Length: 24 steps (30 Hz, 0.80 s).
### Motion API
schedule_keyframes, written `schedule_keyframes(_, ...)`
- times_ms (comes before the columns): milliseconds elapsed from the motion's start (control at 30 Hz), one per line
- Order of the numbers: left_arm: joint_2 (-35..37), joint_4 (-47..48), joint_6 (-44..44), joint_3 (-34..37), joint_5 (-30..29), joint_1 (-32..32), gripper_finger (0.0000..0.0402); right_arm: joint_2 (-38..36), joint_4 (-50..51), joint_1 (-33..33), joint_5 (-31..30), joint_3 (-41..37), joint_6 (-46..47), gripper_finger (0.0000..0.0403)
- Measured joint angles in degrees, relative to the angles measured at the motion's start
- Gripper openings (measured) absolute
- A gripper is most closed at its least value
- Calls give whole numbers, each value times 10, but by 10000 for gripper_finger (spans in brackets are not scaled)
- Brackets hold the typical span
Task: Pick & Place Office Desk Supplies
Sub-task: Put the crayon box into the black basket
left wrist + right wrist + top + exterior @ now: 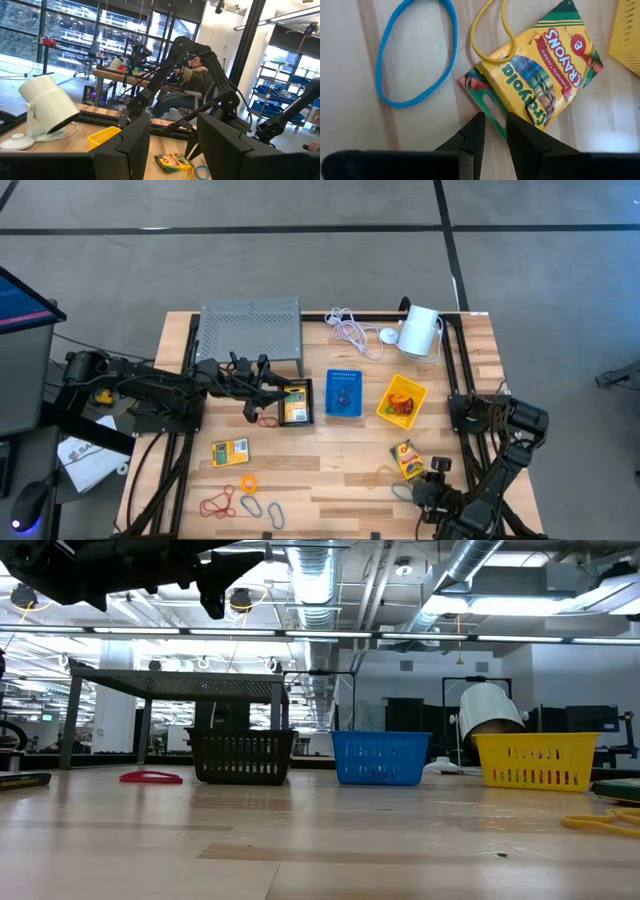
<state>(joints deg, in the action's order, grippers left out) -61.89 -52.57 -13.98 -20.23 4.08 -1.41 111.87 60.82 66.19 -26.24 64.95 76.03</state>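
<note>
Office desk supplies: they are lying spread over the light wooden counter [330,455], some in bins, some loose.
Bins: a black mesh bin [310,402], a blue mesh bin [344,374] and a yellow mesh bin [415,388] are standing in a row across the middle of the counter, each apart from the next.
Black mesh bin: it is carrying a yellow crayon packet [295,408], and a thin red loop [268,420] is lying just beside it on the left arm's side.
Yellow mesh bin: small coloured items are sitting in it, too small to tell apart.
Loose packets: a second yellow packet [230,451] is lying flat on the near left of the counter, and a yellow crayon box with green edging [540,65] is lying flat on the near right.
Loops: a small orange loop [248,482] and a tangle of red loops [217,504] are lying close together by the near left edge.
Left gripper [172,125]: it is hanging raised above the counter beside the black mesh bin, released, fingers apart and nothing between them.
Right gripper [495,117]: it is hovering low over a corner of the crayon box, fingers a slim gap apart, grasping nothing.
Beside the crayon box: a thin yellow loop [492,60] is overlapping its edge, and a blue loop [379,70] is lying just beside it on bare wood.
Back of counter: a white cylinder device [420,330], a coiled white cable [350,330] and a grey perforated metal stand [250,330] are sitting there.
Room beyond: a person [192,80] is sitting at a desk.
</note>
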Motion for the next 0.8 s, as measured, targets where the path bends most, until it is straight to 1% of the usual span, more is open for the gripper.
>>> schedule_keyframes(367, 0, 0, 0, 0, 0, 0, 158, 0, -7, 0, 4, 0, 0, 74)
schedule_keyframes(567, 0, -3, 0, 0, 0, 0, 158, -5, -51, 2, -5, -32, 0, 74)
schedule_keyframes(800, 0, -7, 0, 0, 1, 4, 158, -3, -44, 1, -1, -35, 3, 71)
